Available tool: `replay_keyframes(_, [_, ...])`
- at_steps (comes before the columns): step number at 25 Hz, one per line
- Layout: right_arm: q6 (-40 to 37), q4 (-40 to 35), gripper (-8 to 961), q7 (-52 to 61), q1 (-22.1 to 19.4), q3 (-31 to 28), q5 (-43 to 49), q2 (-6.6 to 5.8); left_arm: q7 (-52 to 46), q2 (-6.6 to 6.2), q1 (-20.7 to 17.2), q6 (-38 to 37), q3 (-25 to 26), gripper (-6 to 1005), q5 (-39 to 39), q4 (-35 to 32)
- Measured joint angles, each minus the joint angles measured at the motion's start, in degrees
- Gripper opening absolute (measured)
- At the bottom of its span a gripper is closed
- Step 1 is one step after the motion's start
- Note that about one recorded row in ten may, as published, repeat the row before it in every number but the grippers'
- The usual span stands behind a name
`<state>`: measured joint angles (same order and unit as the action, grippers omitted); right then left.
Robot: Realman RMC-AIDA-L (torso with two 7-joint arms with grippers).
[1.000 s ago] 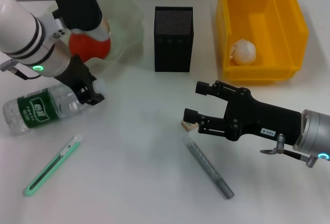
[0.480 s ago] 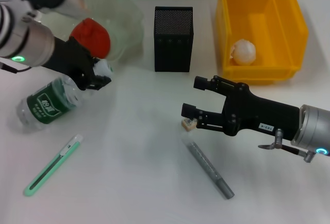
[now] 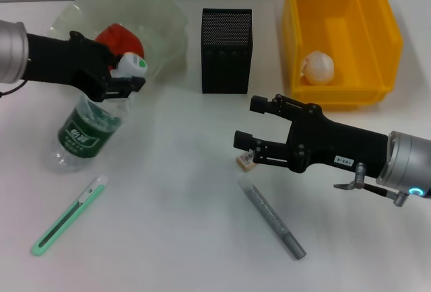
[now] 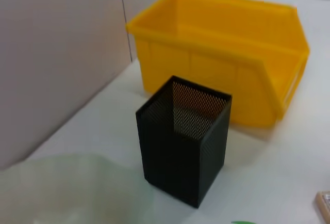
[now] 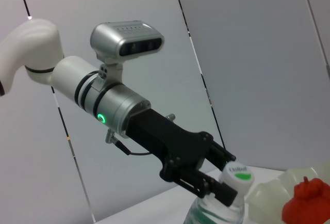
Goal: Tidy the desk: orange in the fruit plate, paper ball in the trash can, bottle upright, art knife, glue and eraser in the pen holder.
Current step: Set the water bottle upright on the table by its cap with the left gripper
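My left gripper [image 3: 124, 77] is shut on the neck of the bottle [image 3: 84, 130], just under its white cap. The bottle leans steeply with its base on the table in front of the fruit plate [image 3: 165, 16]. The right wrist view shows the same hold on the bottle [image 5: 234, 180]. The orange [image 3: 118, 40] lies in the plate. My right gripper [image 3: 250, 122] is open and hovers well above the eraser [image 3: 245, 161]. The glue [image 3: 273, 218] lies below it. The art knife [image 3: 67, 216] lies at the front left. The paper ball [image 3: 318, 66] sits in the trash can [image 3: 363, 90]. The pen holder [image 3: 227, 50] stands between plate and bin.
The left wrist view shows the pen holder [image 4: 183, 146] with the trash can [image 4: 221, 53] behind it and a wall close by. White table lies between the art knife and the glue.
My left gripper has swung the bottle's neck up, from lying on its side to steeply tilted. The right gripper has edged slightly left over the eraser.
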<state>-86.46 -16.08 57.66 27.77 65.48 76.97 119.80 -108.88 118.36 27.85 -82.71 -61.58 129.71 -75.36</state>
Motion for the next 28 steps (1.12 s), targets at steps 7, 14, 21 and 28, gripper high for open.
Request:
replay_keyframes(7, [0.24,0.51,829,0.0,0.38,0.0,0.0,0.0,1.99,-0.01,-1.84,-0.09,1.06,434,-3.41,-0.09])
replay_keyframes(14, [0.67,0.7,829,0.0,0.37,0.04,0.02,0.0,3.77,0.01,-3.06,0.65,4.05,434,-7.5,0.49])
replay_keyframes(21, [0.69,0.71,829,0.0,0.35,0.09,0.03,0.0,4.69,0.08,-4.06,1.35,4.63,434,-8.79,0.78])
replay_keyframes(28, [0.69,0.79,829,0.0,0.35,0.21,0.03,-0.01,6.55,0.08,-4.94,1.59,6.43,434,-12.26,2.44])
